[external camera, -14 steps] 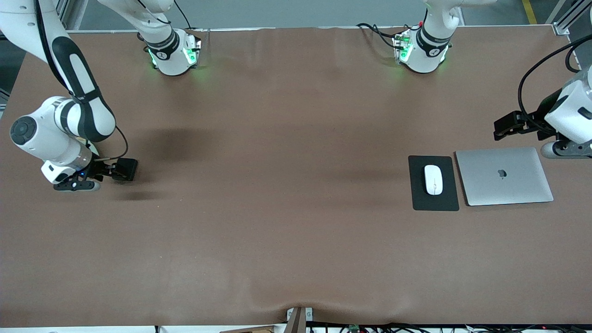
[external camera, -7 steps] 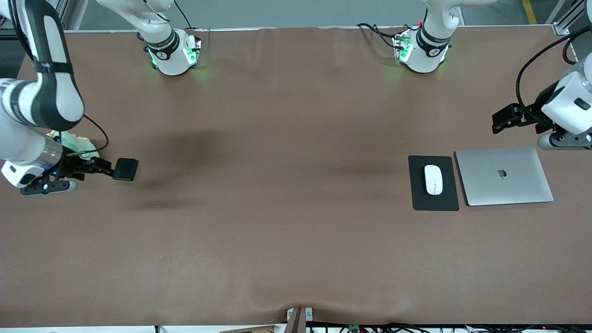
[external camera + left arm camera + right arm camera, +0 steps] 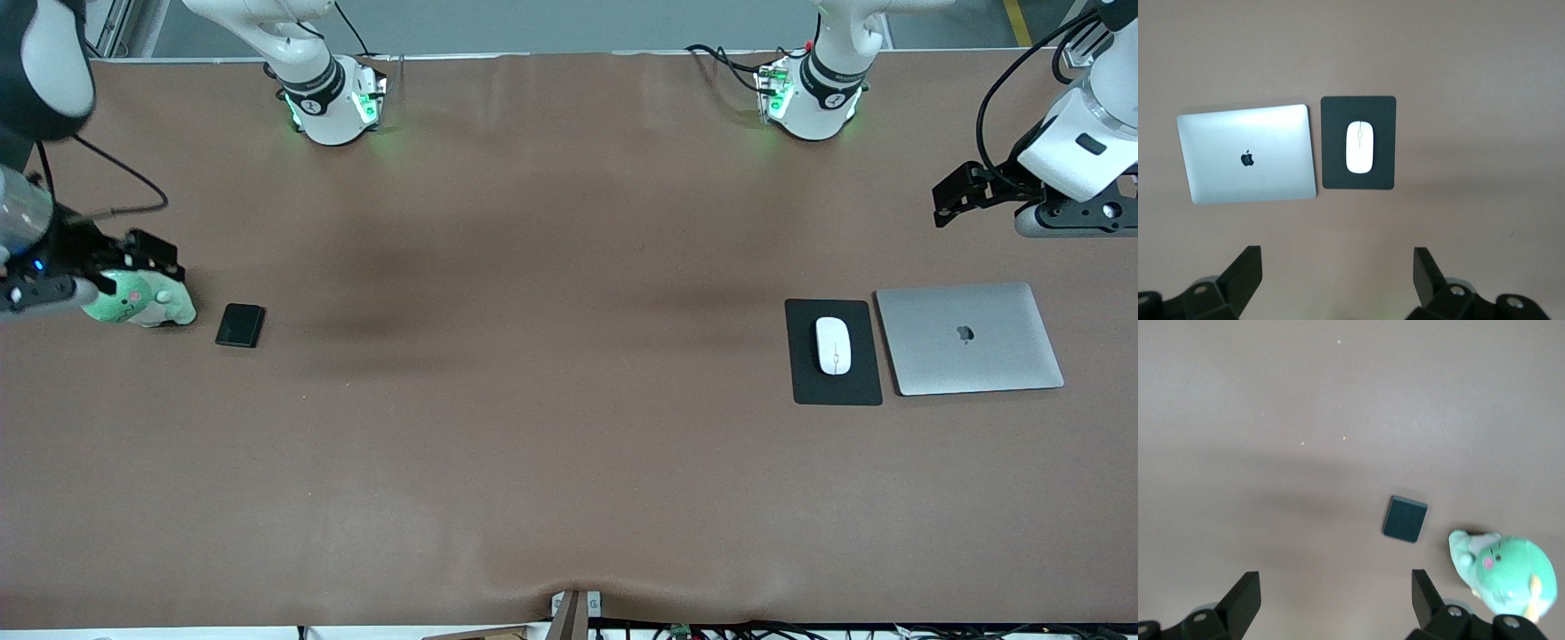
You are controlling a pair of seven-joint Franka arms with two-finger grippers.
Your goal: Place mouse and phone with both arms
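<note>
The white mouse (image 3: 833,345) lies on a black mouse pad (image 3: 833,388), just beside a shut silver laptop (image 3: 969,338), at the left arm's end of the brown table (image 3: 551,427). The black phone (image 3: 240,324) lies flat near a green plush toy (image 3: 142,302) at the right arm's end. The left claw (image 3: 956,197) hangs over bare table, wide open and empty. The right claw (image 3: 147,258) is high over bare table beside the toy, wide open and empty too.
</note>
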